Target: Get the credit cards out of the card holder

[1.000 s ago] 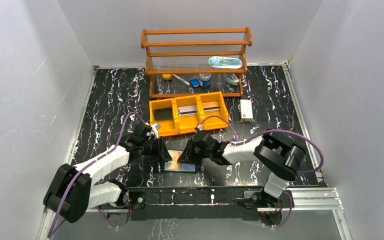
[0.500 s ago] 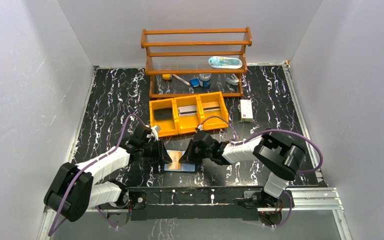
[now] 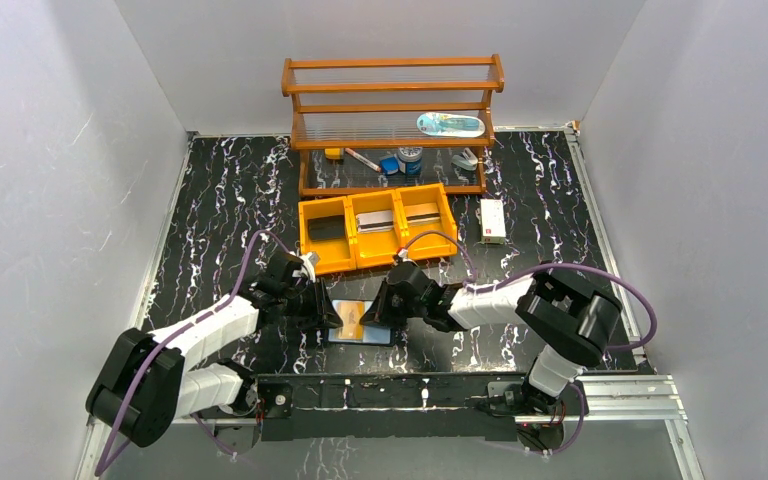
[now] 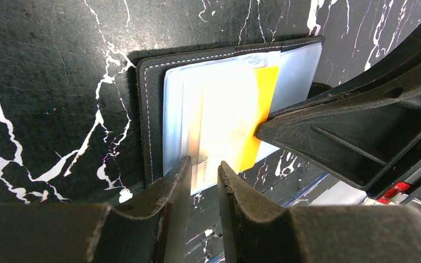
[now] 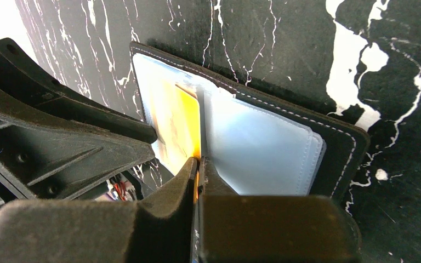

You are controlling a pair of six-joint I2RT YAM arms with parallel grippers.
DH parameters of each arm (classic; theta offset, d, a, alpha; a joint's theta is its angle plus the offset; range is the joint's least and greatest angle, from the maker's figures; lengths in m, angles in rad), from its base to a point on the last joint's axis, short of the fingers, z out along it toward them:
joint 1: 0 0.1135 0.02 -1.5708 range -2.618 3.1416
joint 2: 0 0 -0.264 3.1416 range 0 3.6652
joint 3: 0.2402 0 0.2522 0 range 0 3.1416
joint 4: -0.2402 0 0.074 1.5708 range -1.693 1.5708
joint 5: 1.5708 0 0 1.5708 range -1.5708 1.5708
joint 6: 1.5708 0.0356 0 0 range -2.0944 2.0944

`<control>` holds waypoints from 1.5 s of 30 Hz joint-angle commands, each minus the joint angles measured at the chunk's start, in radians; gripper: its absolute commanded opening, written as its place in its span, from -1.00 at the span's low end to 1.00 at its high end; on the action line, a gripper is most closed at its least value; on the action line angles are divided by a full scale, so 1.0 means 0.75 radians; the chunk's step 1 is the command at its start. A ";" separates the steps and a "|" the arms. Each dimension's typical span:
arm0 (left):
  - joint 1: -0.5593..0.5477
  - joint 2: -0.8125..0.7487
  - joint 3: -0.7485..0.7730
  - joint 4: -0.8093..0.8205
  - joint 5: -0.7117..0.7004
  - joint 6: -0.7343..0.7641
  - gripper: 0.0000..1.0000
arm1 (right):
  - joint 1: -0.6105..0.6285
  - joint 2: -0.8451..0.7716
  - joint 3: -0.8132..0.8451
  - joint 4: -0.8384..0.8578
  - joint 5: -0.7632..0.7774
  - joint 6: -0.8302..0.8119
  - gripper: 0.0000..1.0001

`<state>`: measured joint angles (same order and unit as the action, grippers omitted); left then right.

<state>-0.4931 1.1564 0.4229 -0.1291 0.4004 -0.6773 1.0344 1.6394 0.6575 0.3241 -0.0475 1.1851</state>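
The right gripper (image 5: 198,166), clamped on the near edge of the credit card (image 5: 178,123), has the card holder (image 5: 263,148) straight ahead; whether the left gripper (image 4: 204,164) opposite grips anything is unclear.

Card holder (image 3: 360,333): sides partly covered from above by left gripper (image 3: 331,313) and right gripper (image 3: 369,312). Credit card (image 4: 263,104): print washed out by glare. Shelf oddments (image 3: 400,160) too small to name.

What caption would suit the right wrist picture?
Right end effector pinching an orange card at the open card holder on a black marbled table.
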 commanded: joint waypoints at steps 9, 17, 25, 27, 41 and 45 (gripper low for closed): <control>-0.007 -0.030 0.002 -0.083 -0.041 0.019 -0.53 | -0.016 -0.058 -0.011 -0.085 0.081 -0.015 -0.76; -0.008 -0.041 0.056 -0.099 -0.011 0.052 -0.44 | -0.017 -0.036 -0.006 -0.067 0.053 -0.010 -0.70; -0.027 -0.108 0.176 -0.116 -0.062 0.043 -0.36 | -0.022 -0.129 -0.094 -0.013 0.127 0.039 -0.34; -0.028 -0.094 0.188 -0.099 -0.043 0.053 -0.35 | -0.023 -0.175 -0.115 -0.011 0.152 0.027 -0.23; -0.038 0.069 0.090 0.055 0.045 0.035 -0.35 | -0.046 -0.502 -0.587 0.734 0.260 0.129 0.97; -0.038 0.071 0.064 0.069 0.040 0.026 -0.36 | -0.070 -0.479 -0.528 0.723 0.116 0.041 0.94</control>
<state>-0.5152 1.2102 0.4904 -0.1020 0.4080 -0.6506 0.9951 1.2781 0.2096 0.7124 0.0971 1.2301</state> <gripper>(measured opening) 0.324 0.983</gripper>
